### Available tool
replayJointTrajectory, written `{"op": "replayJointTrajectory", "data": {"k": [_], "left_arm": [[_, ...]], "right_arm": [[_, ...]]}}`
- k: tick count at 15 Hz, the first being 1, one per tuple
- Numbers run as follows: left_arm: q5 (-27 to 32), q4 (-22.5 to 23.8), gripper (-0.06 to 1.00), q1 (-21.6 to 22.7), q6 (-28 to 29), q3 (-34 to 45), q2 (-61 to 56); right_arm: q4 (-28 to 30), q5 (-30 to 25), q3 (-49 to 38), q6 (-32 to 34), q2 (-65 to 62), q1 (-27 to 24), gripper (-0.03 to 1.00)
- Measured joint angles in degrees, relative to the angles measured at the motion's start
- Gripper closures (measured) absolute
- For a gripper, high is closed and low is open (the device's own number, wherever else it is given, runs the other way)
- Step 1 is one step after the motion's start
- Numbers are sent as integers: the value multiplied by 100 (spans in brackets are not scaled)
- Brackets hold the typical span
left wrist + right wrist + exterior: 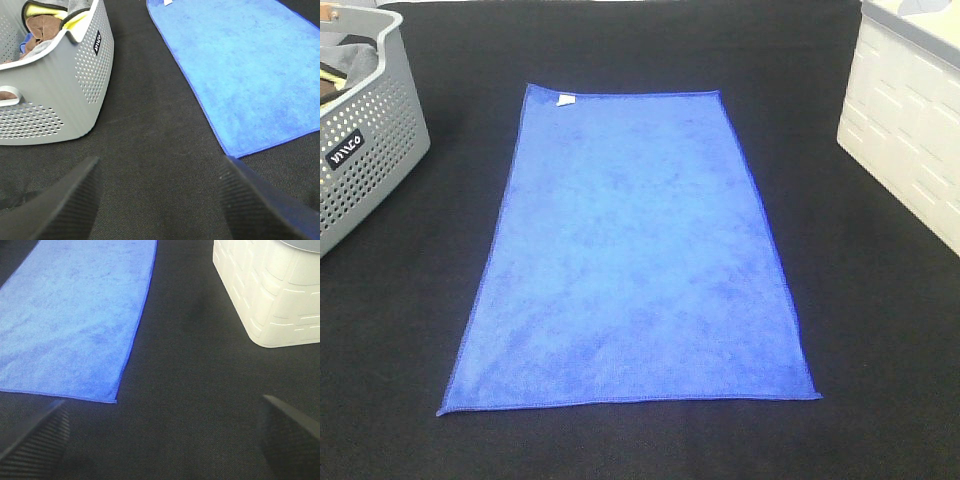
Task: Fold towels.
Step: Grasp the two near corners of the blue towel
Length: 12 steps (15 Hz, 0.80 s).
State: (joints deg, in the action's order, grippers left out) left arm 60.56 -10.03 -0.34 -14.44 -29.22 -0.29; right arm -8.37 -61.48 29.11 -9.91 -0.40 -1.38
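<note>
A royal-blue towel (635, 250) lies flat and fully spread on the black table, its long side running front to back, with a small white tag (565, 99) at its far left corner. Neither gripper shows in the exterior high view. My left gripper (160, 200) stands open over bare black cloth, off the towel's (250, 70) near left corner, with nothing between its fingers. In the right wrist view my right gripper (165, 440) is wide open above the table, off the towel's (75, 315) near right corner, also empty.
A grey perforated basket (370, 150) holding several cloths stands at the far left, also in the left wrist view (85, 85). A white plastic bin (910, 120) stands at the far right, seen close in the right wrist view (270, 295). Black cloth covers the table (410, 350).
</note>
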Motion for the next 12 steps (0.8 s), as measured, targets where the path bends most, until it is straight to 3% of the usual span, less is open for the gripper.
{"op": "replayJointTrajectory", "data": {"k": [12], "left_arm": [[0,0,31,0,0,0,0]], "right_arm": [[0,0,0,0,0,0,3]]}}
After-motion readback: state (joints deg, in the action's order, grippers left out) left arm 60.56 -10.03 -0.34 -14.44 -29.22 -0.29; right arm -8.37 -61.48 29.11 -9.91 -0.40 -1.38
